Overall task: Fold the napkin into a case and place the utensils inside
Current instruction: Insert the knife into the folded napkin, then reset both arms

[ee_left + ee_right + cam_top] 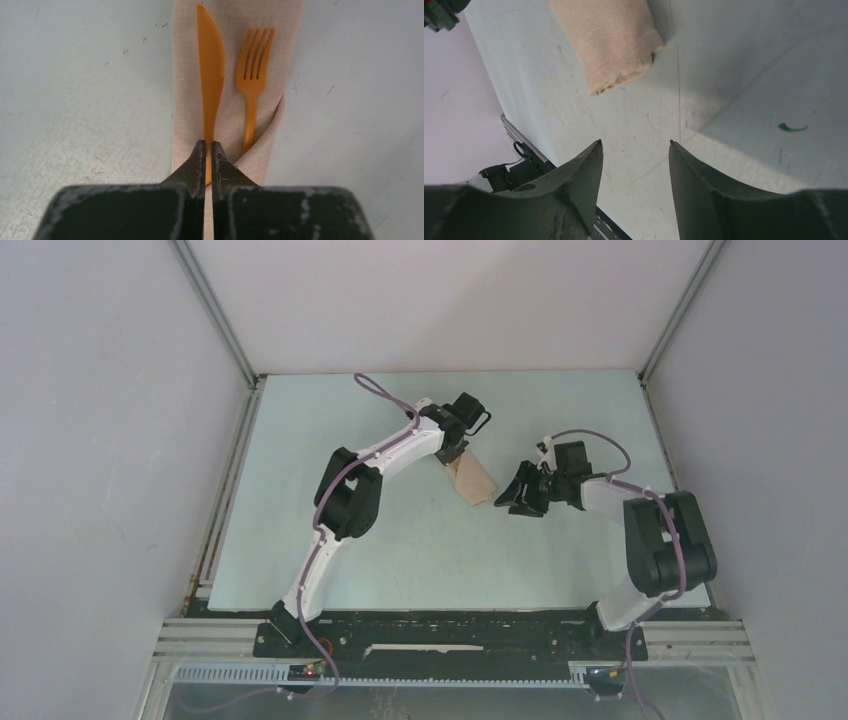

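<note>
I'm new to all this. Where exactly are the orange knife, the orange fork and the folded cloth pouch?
knife (pixel 210 70), left wrist view, middle of the blade.
fork (pixel 251 84), left wrist view, base of the tines.
case (pixel 616 40), right wrist view, bare cloth near its end.

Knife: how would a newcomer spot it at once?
On the table lies a beige cloth case, at the left claw. On it, the knife is the orange pointed blade pinched by that claw; the orange fork beside it has tines.
</note>
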Robot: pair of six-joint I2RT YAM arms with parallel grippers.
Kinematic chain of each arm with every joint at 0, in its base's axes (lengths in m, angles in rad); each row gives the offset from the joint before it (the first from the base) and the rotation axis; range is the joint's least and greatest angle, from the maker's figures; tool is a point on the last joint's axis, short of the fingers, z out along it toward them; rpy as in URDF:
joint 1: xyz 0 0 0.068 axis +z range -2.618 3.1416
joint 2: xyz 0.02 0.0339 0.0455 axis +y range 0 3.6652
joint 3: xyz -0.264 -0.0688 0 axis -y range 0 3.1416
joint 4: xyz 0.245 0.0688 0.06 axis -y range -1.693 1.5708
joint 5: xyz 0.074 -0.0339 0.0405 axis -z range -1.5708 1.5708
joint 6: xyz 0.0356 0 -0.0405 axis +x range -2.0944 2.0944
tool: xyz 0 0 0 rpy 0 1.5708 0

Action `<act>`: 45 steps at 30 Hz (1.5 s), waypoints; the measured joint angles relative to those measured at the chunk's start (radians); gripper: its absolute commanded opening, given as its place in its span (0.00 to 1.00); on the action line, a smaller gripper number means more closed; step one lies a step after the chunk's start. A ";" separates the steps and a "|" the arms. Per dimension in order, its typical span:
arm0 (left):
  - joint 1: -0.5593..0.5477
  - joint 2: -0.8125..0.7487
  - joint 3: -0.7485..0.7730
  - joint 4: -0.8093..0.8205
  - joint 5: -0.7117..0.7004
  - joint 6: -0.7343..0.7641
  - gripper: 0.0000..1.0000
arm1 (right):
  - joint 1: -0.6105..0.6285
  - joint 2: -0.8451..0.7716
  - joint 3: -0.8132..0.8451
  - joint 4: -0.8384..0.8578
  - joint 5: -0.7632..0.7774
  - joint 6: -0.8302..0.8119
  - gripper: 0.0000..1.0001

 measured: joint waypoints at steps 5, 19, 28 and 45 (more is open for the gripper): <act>-0.005 -0.002 -0.033 0.015 0.023 0.002 0.00 | 0.003 0.121 0.040 0.036 -0.039 0.032 0.53; -0.017 -0.003 -0.047 0.042 0.048 0.037 0.10 | 0.010 0.232 0.101 0.084 -0.083 0.055 0.49; -0.019 -0.028 -0.054 0.024 0.031 0.075 0.66 | 0.016 0.228 0.105 0.076 -0.072 0.050 0.51; -0.049 -0.865 -0.570 0.070 -0.109 0.348 0.90 | 0.147 -0.413 0.074 -0.323 0.243 -0.043 0.77</act>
